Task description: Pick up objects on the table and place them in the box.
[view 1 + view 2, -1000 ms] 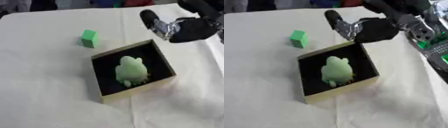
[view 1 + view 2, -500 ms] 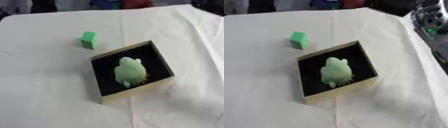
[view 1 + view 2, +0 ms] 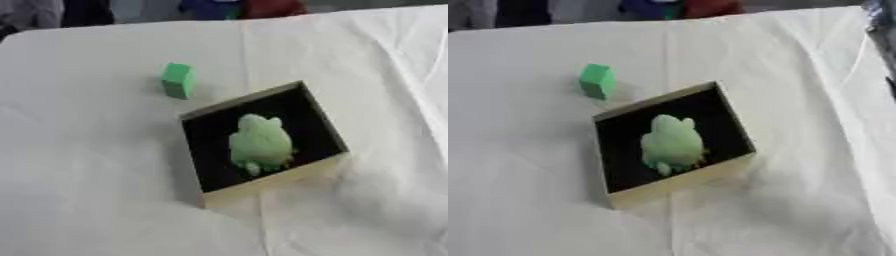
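Note:
A pale green frog-shaped toy [image 3: 259, 143] lies inside the open box [image 3: 319, 167], which has a black inside and tan walls and sits near the middle of the white cloth. A small green block [image 3: 178, 80] stands on the cloth, up and to the left of the box and apart from it. Neither of my hands shows in either view.
The table is covered with a white, wrinkled cloth [image 3: 79, 165]. Dark, blue and red shapes [image 3: 219, 7] line the far edge. At the right edge of the right eye view a dark strip of machinery [image 3: 883, 30] shows.
My right hand, which hovered above the box's far right corner a second ago, has drawn back up and out of view. The frog toy, box and block have not moved.

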